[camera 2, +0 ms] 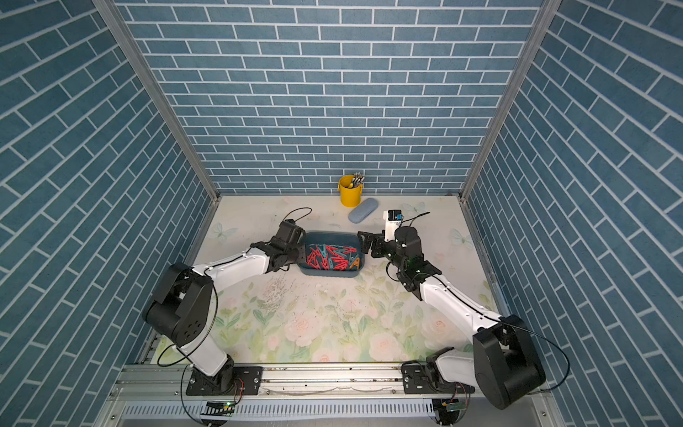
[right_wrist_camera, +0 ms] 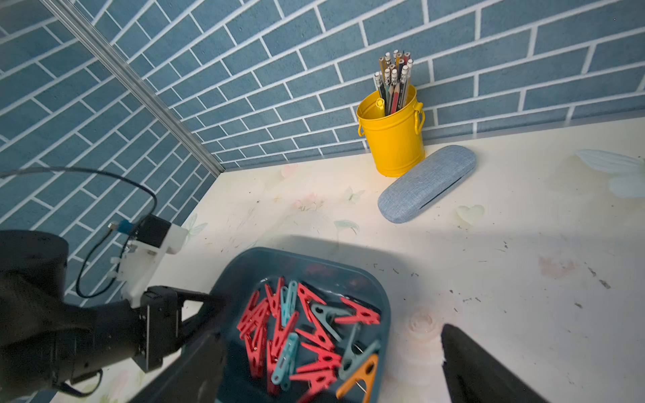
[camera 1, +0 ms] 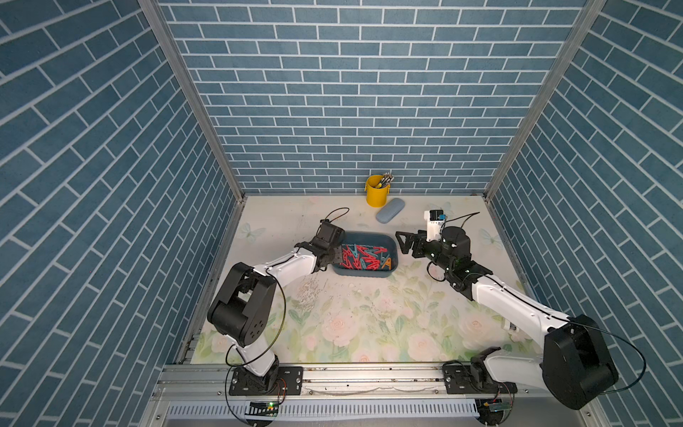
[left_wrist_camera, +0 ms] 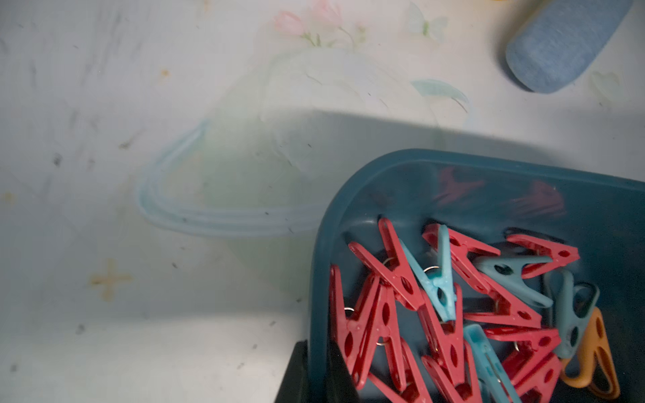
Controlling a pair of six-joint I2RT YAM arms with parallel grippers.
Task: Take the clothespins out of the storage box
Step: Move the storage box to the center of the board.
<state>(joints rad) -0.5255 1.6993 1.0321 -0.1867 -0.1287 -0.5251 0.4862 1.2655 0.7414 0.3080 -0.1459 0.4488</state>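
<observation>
Left claw (camera 1: 333, 258) is pinched tight on the left end wall of the storage box (camera 1: 364, 274), with one finger inside the box and one outside. Right claw (camera 1: 401, 243) has its jaws spread wide and holds nothing. It hangs just beside the right end of the box.

The dark teal box sits on the desk (camera 1: 369, 321), near the middle and a bit toward the back. The clothespins (camera 1: 360, 257) lie in a jumbled pile inside it. Most are red, some are blue or teal, and one orange clothespin (camera 1: 386, 263) lies at the right end.

The desk top is pale, with pink roses, green leaves and faint butterflies printed on it. It has dark scuffs and little bits of dirt. A patch of pale crumbs (camera 1: 308, 292) lies in front of the box on the left side. Walls (camera 1: 351, 92) with a blue brick print stand on three sides, with metal posts (camera 1: 192, 107) in the back corners. A metal rail (camera 1: 351, 375) runs along the front edge, and both arms are bolted to it.

A yellow bucket (camera 1: 377, 194) full of pencils (camera 1: 386, 180) stands against the back wall. A light blue glasses case (camera 1: 390, 215) lies just beside it, between the bucket and the box, and apart from the box. The front half of the desk, between the two arms, is open room. Print on the pencils is too small to read.
</observation>
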